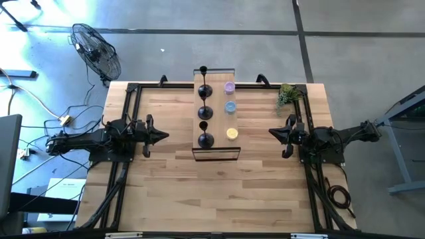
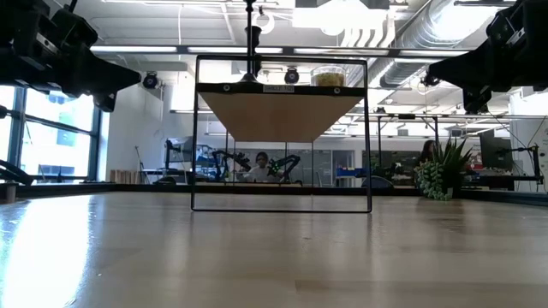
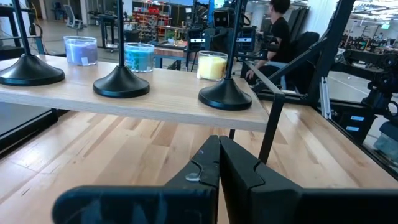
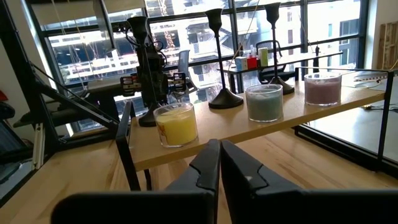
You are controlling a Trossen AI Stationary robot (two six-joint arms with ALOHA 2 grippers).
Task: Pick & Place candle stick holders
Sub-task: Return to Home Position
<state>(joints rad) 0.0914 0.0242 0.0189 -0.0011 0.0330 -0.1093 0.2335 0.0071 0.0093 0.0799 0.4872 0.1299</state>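
Candle stick holders, three of them, stand upright in a row on the wooden shelf that sits on the tabletop between the two grippers. They are on the half of the shelf nearer the left gripper. Three jar candles line the half nearer the right gripper: a purple candle, a blue candle and a yellow candle. Each gripper points its fingertips at the shelf from its own side, well apart from it and raised off the tabletop, at about the height of the shelf board. In both wrist views the two dark fingers are pressed together with nothing between them. Ahead of the left gripper the nearest holder's round base rests by the shelf's end, with the yellow candle behind it; ahead of the right gripper that order is reversed. A small green plant stands beside the right arm, and what seems to be a seated person shows beyond the shelf.
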